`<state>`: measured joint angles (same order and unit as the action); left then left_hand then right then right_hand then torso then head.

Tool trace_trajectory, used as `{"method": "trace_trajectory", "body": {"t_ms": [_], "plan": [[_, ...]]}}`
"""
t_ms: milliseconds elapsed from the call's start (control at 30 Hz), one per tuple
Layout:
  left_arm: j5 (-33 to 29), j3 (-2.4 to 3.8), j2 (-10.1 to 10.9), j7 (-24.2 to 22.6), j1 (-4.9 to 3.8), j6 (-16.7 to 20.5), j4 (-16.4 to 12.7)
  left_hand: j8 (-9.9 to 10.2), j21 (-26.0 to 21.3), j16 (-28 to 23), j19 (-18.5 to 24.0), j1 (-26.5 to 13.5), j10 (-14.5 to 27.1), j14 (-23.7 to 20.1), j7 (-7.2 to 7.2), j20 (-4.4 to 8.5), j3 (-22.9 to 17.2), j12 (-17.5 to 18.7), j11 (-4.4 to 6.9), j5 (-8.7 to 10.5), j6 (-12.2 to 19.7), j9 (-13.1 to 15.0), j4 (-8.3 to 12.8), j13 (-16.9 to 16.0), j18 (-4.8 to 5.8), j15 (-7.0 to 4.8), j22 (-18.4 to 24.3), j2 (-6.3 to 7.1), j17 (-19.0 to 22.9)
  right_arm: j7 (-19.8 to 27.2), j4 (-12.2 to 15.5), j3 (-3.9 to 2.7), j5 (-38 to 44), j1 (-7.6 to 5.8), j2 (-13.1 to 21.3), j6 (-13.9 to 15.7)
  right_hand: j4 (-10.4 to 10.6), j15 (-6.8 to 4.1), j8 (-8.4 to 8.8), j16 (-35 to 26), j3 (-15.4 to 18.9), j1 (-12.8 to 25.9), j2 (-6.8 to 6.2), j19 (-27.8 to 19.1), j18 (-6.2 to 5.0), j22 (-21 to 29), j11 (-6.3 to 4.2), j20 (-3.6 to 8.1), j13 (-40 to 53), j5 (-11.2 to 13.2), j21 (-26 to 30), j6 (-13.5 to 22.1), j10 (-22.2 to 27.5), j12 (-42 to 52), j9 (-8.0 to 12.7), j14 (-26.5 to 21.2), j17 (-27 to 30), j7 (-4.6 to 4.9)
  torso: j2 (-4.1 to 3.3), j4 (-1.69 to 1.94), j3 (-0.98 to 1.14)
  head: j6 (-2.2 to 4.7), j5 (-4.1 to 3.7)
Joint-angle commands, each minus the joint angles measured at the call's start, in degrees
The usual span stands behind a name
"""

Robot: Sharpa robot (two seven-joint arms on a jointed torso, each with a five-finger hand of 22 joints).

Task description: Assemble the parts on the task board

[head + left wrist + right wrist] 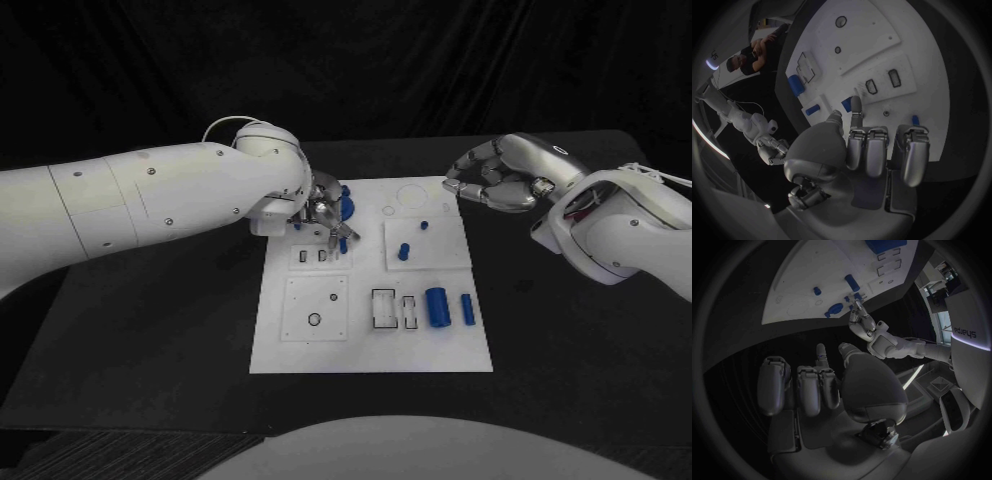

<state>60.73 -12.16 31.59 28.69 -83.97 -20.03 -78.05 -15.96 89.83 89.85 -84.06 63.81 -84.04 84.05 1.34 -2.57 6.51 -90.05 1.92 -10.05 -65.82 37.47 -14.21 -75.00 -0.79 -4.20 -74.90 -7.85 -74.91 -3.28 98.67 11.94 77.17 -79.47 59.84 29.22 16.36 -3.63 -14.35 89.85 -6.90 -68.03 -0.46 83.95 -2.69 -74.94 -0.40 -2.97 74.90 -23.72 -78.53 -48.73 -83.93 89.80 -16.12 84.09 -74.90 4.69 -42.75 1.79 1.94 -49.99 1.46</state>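
The white task board (372, 345) lies in the middle of the table. My left hand (325, 215) hovers over its far left part and has thumb and a finger over a small blue part (846, 103), just above two small slots (882, 82). A round blue part (345, 205) sits right beside that hand. A short blue piece (405, 250) and a blue peg (423, 224) are on the board's far right plate. Two blue cylinders (437, 308) lie side by side near the front right. My right hand (498, 182) hangs with fingers curled in, holding nothing, off the board's far right corner.
A square plate with an oval hole (315, 320) occupies the board's front left. Two rectangular frames (384, 309) stand next to the cylinders. Black table (144, 330) surrounds the board on all sides, with dark cloth behind.
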Motion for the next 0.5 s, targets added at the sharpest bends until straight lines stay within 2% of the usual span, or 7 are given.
{"method": "trace_trajectory", "body": {"t_ms": [33,367,500], "plan": [[-0.39,0.05,-0.2,-0.17,0.13,-0.83,0.07,0.54,-0.13,0.15,-5.47,0.78,-5.96,5.95,0.43,-0.17,-0.59,0.05,-0.43,-0.5,0.07,-0.1,0.22,-15.0,0.65,0.45,-14.74,-0.04,-15.09,-1.05,-0.05,-0.04,0.05,0.14,-0.09,0.16,-0.13,-0.05,0.27,0.15,-0.35,-0.6,-0.12,0.4,-0.11,-11.37,0.02,0.25,15.1,-0.43,0.5,0.24,-6.07,0.2,0.1,5.91,-15.1,0.19,-0.05,-0.06,0.0,-0.01,0.14],[-0.39,0.05,-0.38,-0.11,0.26,-1.27,0.49,1.43,-0.17,0.15,-5.42,1.82,-5.96,5.95,0.46,-0.23,-1.45,0.05,-0.46,-1.3,-0.02,-0.22,1.23,-15.0,0.64,0.5,-14.7,0.21,-15.09,-1.13,-0.17,-0.04,0.05,0.14,-0.16,0.13,-0.15,-0.04,0.31,0.15,-0.39,-0.71,-0.16,0.29,-0.16,-11.29,0.03,0.25,15.1,-0.49,0.74,0.29,-6.07,0.2,0.13,5.91,-15.1,0.2,-0.05,0.01,0.02,-0.01,0.0],[-0.39,0.05,-0.49,-0.11,0.35,-1.46,0.64,1.64,-0.21,0.15,-5.36,2.07,-5.96,5.95,0.46,-0.24,-1.69,0.05,-0.47,-1.51,-0.08,-0.24,1.5,-15.0,0.62,0.51,-14.66,0.27,-15.09,-1.15,-0.22,-0.04,0.05,0.14,-0.17,0.16,-0.14,-0.04,0.32,0.15,-0.41,-0.74,-0.17,0.22,-0.19,-11.25,0.03,0.24,15.1,-0.51,0.89,0.3,-6.07,0.2,0.14,5.91,-15.1,0.21,-0.05,-0.07,-0.01,-0.01,0.01]]}}
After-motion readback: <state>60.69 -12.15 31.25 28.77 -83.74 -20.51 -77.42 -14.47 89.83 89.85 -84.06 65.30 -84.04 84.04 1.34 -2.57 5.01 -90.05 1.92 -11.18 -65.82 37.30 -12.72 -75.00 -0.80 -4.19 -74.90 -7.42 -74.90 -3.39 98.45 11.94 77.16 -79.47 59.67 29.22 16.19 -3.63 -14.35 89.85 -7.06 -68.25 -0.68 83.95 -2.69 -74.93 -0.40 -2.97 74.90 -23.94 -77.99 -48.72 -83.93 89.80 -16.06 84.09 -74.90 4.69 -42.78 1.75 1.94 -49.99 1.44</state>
